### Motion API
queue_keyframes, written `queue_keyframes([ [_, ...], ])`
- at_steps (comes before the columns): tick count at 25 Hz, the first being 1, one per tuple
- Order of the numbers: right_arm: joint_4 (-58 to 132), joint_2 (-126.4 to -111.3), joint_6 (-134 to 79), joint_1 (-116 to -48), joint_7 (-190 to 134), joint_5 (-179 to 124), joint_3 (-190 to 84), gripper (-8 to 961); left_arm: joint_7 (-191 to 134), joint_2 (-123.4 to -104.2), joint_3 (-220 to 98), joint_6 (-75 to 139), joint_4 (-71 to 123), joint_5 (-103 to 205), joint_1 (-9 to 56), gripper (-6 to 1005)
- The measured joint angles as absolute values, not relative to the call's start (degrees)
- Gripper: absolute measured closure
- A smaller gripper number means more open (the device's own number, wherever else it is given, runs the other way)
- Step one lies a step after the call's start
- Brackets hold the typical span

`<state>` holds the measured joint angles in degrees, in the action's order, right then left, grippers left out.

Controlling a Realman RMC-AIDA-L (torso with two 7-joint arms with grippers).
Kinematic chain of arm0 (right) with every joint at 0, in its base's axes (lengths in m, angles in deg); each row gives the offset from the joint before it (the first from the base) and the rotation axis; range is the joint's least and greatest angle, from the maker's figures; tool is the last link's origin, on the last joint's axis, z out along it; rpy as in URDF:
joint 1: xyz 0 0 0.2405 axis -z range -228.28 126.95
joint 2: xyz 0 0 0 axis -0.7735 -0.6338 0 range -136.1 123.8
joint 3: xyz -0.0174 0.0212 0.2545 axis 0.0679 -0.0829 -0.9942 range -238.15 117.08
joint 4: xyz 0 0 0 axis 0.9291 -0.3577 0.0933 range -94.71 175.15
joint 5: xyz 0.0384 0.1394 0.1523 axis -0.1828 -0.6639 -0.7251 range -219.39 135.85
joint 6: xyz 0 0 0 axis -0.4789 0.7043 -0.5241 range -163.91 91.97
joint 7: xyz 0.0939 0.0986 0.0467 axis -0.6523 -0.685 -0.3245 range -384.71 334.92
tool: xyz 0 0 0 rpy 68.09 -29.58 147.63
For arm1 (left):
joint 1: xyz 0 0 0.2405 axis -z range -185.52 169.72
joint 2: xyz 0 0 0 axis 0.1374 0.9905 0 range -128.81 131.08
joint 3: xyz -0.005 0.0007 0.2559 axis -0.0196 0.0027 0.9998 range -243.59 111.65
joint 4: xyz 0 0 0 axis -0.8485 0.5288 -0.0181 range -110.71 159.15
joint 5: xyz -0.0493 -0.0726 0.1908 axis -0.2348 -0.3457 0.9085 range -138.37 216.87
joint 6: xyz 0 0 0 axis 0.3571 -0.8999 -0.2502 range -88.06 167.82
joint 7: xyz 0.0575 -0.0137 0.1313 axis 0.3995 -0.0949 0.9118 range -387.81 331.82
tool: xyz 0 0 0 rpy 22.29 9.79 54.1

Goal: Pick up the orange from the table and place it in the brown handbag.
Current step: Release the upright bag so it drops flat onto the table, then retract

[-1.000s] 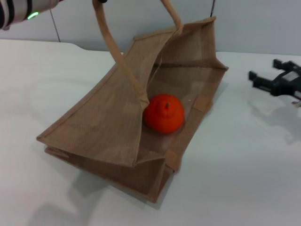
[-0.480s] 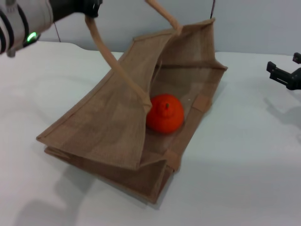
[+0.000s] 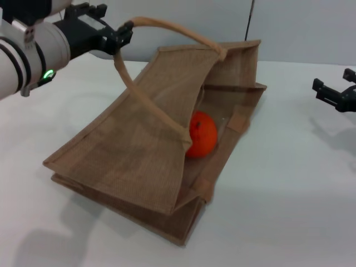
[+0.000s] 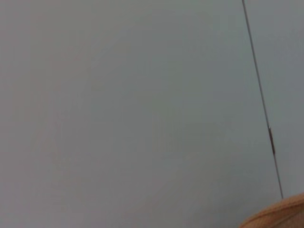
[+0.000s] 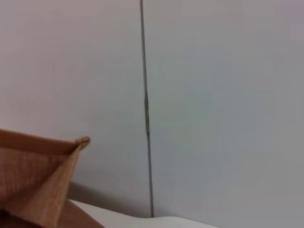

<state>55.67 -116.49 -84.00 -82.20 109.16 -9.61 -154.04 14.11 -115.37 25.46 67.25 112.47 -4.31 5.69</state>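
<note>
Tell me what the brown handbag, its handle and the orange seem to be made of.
Brown handbag: coarse woven jute or burlap, matte, with a visible weave grid and stiff folded panels.
Handle: looks like flat woven strap in the same tan, held up by the left gripper.
Orange: smooth, evenly bright skin, so possibly plastic, though real fruit can't be excluded.

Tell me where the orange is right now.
In the head view, the round bright orange fruit lies inside the tan woven jute handbag, near centre, half hidden behind its front panel.

A plain pale grey wall (image 3: 300, 28) with one thin dark vertical seam (image 5: 145, 109).
</note>
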Motion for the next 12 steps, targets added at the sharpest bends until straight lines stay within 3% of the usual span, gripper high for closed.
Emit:
queue_keyframes([
  [12,56.04,-117.09,-84.26,-81.43,109.13,-9.61,-154.31,61,23.45,-115.34,25.88,62.38,106.48,-18.57,8.44,246],
])
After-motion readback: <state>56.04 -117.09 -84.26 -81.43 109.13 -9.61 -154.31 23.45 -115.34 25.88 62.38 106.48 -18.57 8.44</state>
